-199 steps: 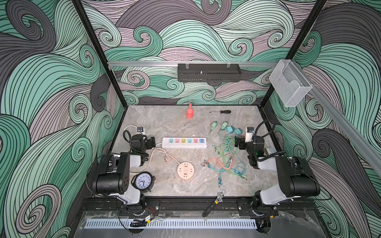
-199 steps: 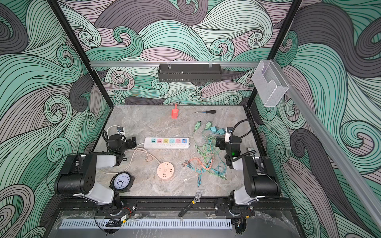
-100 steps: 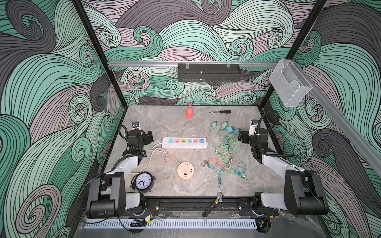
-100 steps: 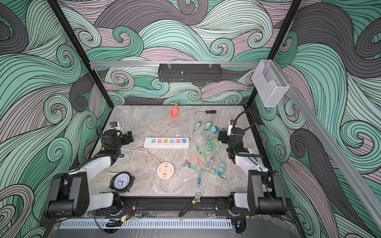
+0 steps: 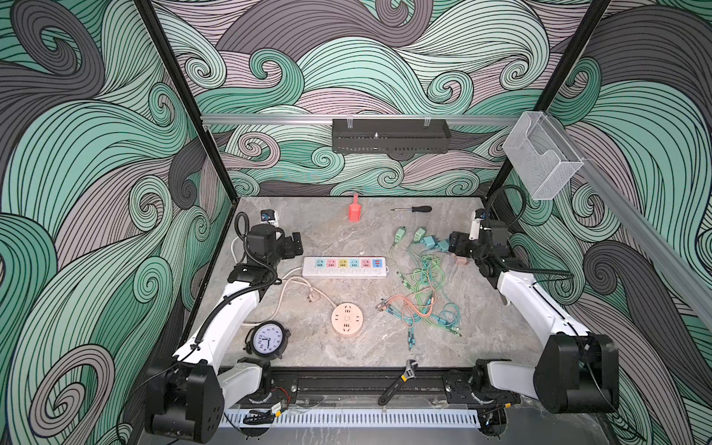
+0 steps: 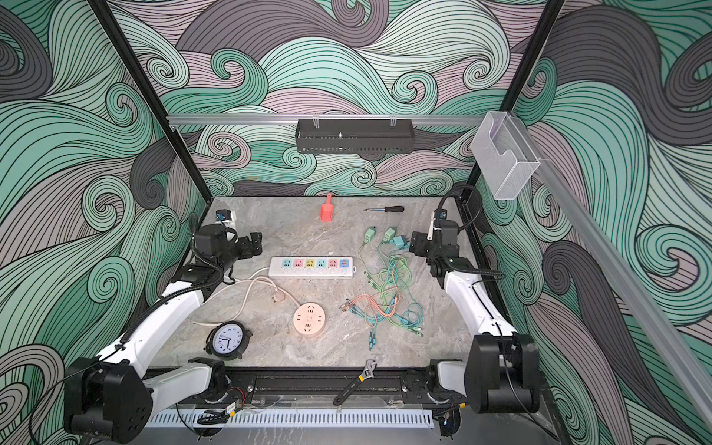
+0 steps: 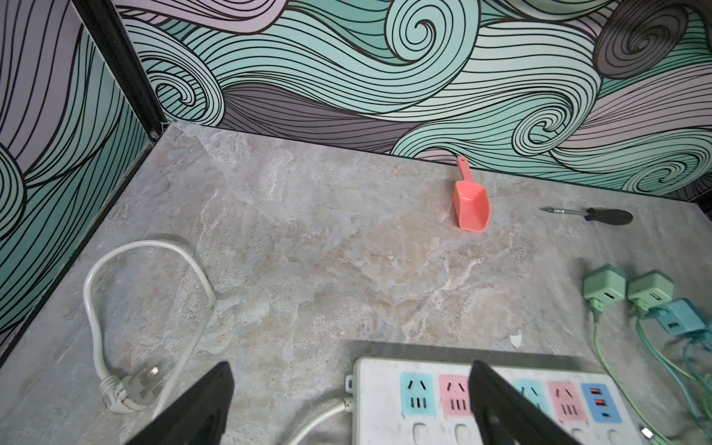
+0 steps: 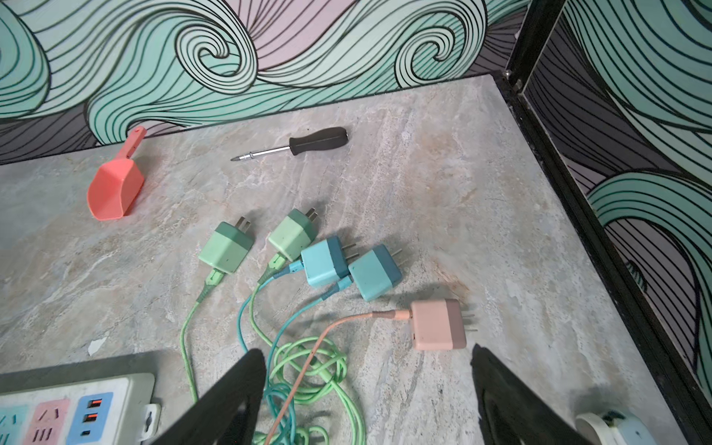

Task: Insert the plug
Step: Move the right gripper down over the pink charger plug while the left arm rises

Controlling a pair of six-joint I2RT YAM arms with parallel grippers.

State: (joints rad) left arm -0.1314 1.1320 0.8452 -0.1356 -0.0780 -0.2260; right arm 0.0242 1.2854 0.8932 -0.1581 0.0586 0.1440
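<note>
- While both arms have unfolded and reached farther back than a second ago, the left gripper (image 5: 296,245) hangs near the left end of the power strip (image 5: 344,266), fingers wide apart and empty.
- The right gripper (image 5: 455,246) stands over the pink plug (image 8: 437,325), jaws apart, clasping nothing.
- Only the right wrist view shows that plug whole, flat on the table (image 8: 424,154), beside two blue chargers (image 8: 325,262).

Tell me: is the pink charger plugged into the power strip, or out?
Out. The pink charger lies flat on the table, prongs bare, apart from the power strip.
</note>
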